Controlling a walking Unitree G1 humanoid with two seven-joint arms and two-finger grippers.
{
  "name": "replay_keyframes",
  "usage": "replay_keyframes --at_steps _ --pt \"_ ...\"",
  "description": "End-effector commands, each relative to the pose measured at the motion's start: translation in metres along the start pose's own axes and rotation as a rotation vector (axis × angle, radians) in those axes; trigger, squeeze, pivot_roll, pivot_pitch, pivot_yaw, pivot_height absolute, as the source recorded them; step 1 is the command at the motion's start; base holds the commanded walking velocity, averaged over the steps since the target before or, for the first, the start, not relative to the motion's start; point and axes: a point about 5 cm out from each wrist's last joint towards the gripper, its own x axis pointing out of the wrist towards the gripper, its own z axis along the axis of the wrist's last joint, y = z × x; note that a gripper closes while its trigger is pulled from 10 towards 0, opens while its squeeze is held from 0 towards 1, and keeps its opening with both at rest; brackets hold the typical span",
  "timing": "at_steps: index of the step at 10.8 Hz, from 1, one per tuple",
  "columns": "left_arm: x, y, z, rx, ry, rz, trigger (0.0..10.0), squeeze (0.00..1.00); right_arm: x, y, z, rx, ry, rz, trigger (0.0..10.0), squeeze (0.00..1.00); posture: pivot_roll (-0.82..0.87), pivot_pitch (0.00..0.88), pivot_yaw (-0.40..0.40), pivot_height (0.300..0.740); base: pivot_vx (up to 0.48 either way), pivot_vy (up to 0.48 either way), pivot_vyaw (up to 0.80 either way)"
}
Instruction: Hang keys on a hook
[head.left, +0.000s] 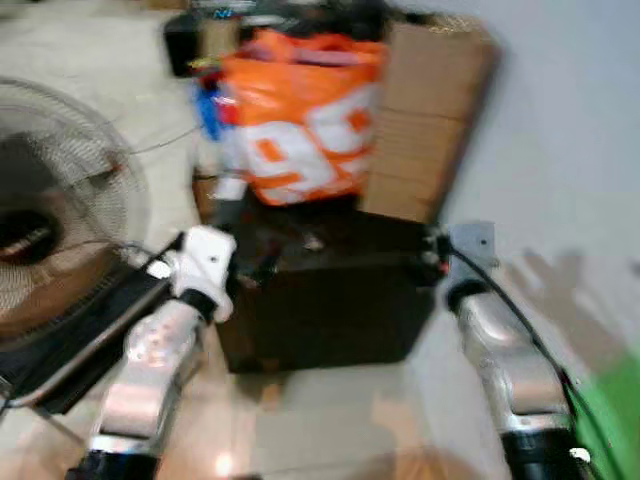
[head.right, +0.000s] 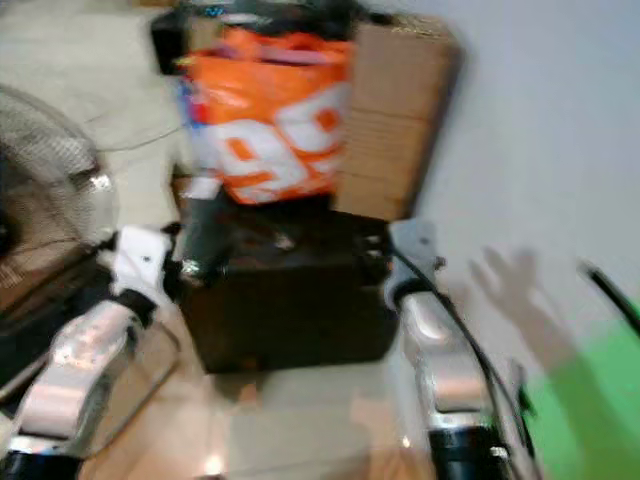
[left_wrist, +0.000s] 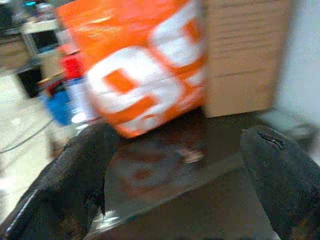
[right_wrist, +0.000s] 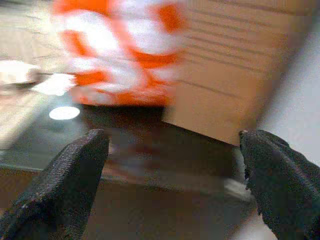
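Observation:
A low dark cabinet (head.left: 320, 310) stands before me, and the whole picture is blurred. On its glossy top lies a small pale thing (left_wrist: 192, 156), also seen in the left eye view (head.left: 313, 242); it may be the keys, but it is too blurred to tell. My left gripper (left_wrist: 180, 140) is open, its fingers reaching over the cabinet's left front corner (head.left: 248, 272). My right gripper (right_wrist: 175, 142) is open too, at the cabinet's right front corner (head.left: 437, 255). Neither holds anything.
An orange and white plastic bag (head.left: 300, 120) and a tall cardboard box (head.left: 425, 120) stand on the back of the cabinet. A floor fan (head.left: 50, 240) is close on my left. A white wall (head.left: 570, 130) runs along the right, with something green (head.left: 610, 420) low beside it.

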Motion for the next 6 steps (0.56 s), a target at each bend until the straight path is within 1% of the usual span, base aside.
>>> replay_keyframes --at_steps 1,4,6 --pt "0.0039 -0.0033 0.0059 0.003 -0.020 -0.009 10.0 0.00 -0.0012 -0.0094 0.0013 -0.012 -0.004 -0.028 10.0 1.00 0.02 0.000 -0.035 0.740 0.398 0.000 0.00" --pt "0.0046 -0.0033 0.0062 0.009 -0.020 -0.009 10.0 0.00 -0.0011 -0.0107 0.0011 -0.017 -0.004 -0.027 10.0 1.00 0.02 0.000 -0.035 0.740 0.403 0.000 0.00" --pt "0.0045 -0.0027 0.0062 0.008 -0.020 -0.004 10.0 0.00 0.0000 -0.0146 0.0040 -0.020 -0.011 -0.036 10.0 1.00 0.02 0.000 -0.039 0.740 0.399 0.000 0.00"
